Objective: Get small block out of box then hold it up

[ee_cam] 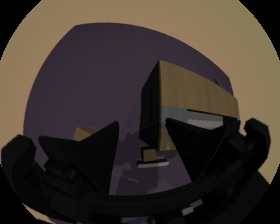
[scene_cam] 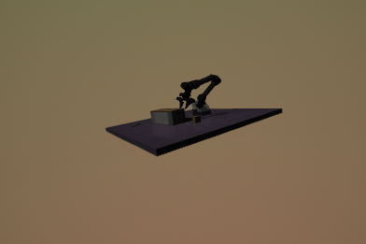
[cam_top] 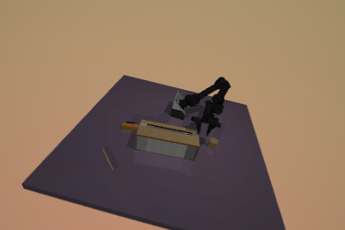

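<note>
The clear-fronted box [cam_top: 167, 137] [scene_cam: 160, 118] [ee_cam: 191, 87] stands upright, with a wooden top and a long slot in it. No block can be made out behind its front. A tan block [cam_top: 213, 144] [scene_cam: 196, 120] lies on the table off the box's right end; in the wrist view it is partly behind the left finger. A smaller brown block [ee_cam: 149, 154] lies by the box's rear corner beside a pale strip. Which one came from the shelf, I cannot tell. My gripper [cam_top: 203, 133] [scene_cam: 184, 107] [ee_cam: 143, 123] is open and empty, above the table near the box's right end.
An orange bar [cam_top: 129, 126] sticks out at the box's left end. A thin wooden stick [cam_top: 107, 159] lies on the table [cam_top: 154, 187] to the front left. The pale strip [ee_cam: 153, 164] lies behind the box. The arm's base [cam_top: 178, 106] stands behind the box.
</note>
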{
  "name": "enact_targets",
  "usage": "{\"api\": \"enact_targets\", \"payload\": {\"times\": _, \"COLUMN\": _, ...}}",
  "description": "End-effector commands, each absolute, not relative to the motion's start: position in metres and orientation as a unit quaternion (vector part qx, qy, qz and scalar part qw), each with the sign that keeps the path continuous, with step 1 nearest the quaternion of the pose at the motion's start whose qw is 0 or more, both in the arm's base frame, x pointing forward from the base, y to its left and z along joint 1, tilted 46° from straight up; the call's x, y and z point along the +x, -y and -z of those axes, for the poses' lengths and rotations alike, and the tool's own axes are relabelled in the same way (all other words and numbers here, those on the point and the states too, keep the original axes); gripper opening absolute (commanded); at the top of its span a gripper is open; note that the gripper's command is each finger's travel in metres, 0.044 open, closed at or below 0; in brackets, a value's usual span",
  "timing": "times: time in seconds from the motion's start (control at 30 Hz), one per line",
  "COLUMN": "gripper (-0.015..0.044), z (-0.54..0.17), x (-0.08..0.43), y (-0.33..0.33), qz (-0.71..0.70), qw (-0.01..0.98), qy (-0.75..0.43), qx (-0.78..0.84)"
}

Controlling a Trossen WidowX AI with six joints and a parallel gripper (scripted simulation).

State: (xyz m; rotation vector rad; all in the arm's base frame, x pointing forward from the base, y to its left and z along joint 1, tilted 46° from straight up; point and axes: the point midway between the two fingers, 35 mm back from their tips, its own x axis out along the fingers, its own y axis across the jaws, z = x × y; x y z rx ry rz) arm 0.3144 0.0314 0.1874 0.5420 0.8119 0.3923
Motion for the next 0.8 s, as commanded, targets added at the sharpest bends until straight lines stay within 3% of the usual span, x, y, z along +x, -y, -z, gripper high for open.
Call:
{"api": "enact_targets", "payload": {"times": 0.0, "gripper": 0.0285, "z": -0.194, "x": 0.321, "y": -0.045, "qz": -0.272, "qw": 0.906, "qy": -0.32, "qx": 0.051}}
{"api": "enact_targets", "payload": {"times": 0.2, "gripper": 0.0285, "z": -0.176, "x": 0.311, "y": -0.048, "qz": -0.363, "qw": 0.881, "qy": -0.242, "qx": -0.182}}
{"api": "enact_targets", "payload": {"times": 0.43, "gripper": 0.0285, "z": -0.153, "x": 0.297, "y": -0.05, "qz": -0.439, "qw": 0.775, "qy": -0.115, "qx": -0.44}}
{"api": "enact_targets", "payload": {"times": 0.77, "gripper": 0.0285, "z": -0.131, "x": 0.285, "y": -0.048, "qz": -0.463, "qw": 0.621, "qy": 0.011, "qx": -0.633}}
